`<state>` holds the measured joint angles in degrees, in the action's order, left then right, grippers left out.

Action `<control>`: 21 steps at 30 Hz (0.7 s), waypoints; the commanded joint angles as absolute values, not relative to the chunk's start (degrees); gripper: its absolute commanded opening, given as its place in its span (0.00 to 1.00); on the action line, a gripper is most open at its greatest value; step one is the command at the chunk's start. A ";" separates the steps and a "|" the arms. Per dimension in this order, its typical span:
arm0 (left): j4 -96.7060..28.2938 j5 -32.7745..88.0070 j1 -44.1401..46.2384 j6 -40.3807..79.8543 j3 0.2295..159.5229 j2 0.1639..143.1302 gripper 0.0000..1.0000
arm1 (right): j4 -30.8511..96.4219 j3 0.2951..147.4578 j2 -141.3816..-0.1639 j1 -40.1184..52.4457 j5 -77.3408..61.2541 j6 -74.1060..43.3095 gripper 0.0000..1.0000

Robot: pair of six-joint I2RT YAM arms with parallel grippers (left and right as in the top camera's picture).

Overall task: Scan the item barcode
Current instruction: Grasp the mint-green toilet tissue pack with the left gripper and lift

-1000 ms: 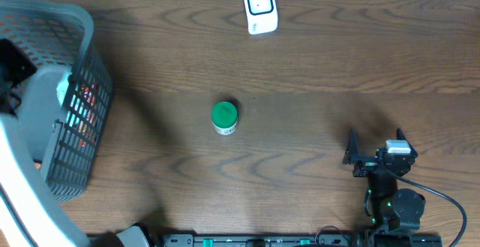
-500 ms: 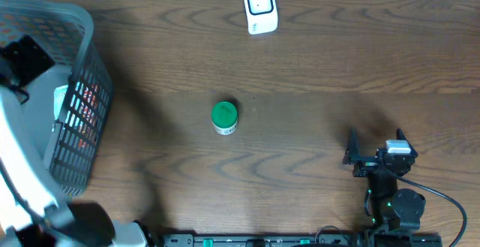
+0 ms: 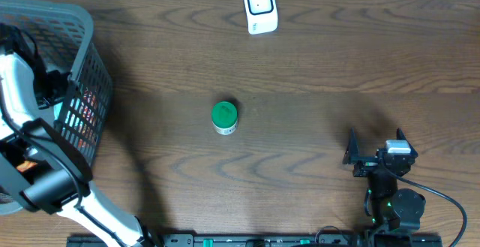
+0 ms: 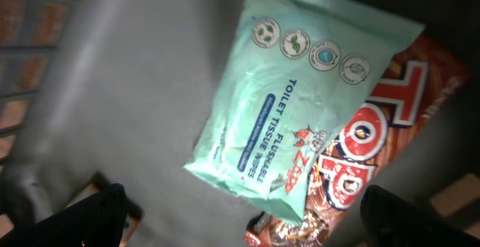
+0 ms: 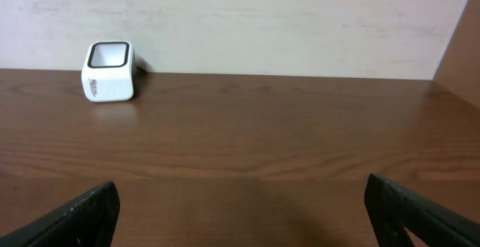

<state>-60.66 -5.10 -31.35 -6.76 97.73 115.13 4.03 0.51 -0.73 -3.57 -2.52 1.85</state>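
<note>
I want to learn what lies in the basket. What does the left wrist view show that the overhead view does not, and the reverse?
Only left wrist: the printed face of a mint wipes pack lying partly on a red snack bag, on the basket floor. Only overhead: the green-lidded jar, the white scanner and the open right claw. Both: the basket; overhead, its contents show only as bits of colour through the mesh.

Overhead: top-down. Left wrist: close, inside basket point(image 3: 91, 100). Right wrist: level, toward scanner point(image 5: 110, 71).
</note>
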 commanded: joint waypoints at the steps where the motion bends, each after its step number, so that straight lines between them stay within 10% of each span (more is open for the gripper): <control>1: -61.25 -6.11 -30.92 -11.38 97.23 117.67 0.99 | 4.14 0.32 -0.60 -4.10 -2.00 0.89 0.99; 21: -58.00 -12.27 -30.68 -12.78 97.19 125.91 0.98 | 4.12 0.32 -0.60 -4.08 -2.00 0.89 0.99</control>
<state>-58.08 -9.37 -30.85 -12.29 97.73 123.11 4.03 0.51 -0.73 -3.57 -2.52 1.85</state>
